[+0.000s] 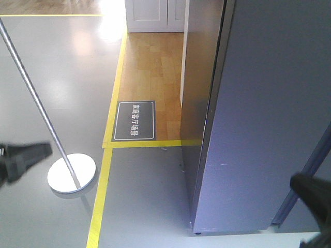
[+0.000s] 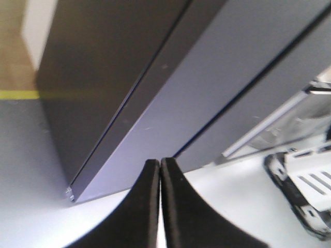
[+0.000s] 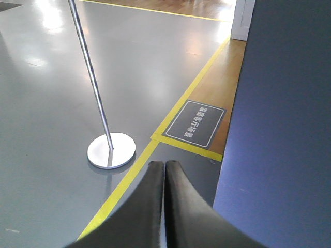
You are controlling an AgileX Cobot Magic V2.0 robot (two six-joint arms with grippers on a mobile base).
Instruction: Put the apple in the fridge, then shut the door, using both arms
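The dark grey fridge (image 1: 258, 129) stands at the right, and none of its white inside shows. A thin seam runs down between its darker left face (image 1: 199, 77) and the lighter broad face, so the door looks shut against the body. The fridge also fills the left wrist view (image 2: 170, 88) and the right edge of the right wrist view (image 3: 284, 155). The apple is not in view. My left gripper (image 2: 159, 163) is shut and empty, low and left of the fridge (image 1: 44, 151). My right gripper (image 3: 164, 164) is shut and empty, at the fridge's lower right (image 1: 300, 182).
A silver stanchion pole with a round base (image 1: 71, 173) stands on the grey floor at the left. Yellow floor tape (image 1: 106, 170) and a dark floor sign (image 1: 134, 120) border a wooden floor. White cabinet doors (image 1: 155, 15) are at the back. A white and metal machine part (image 2: 305, 191) lies right of the fridge.
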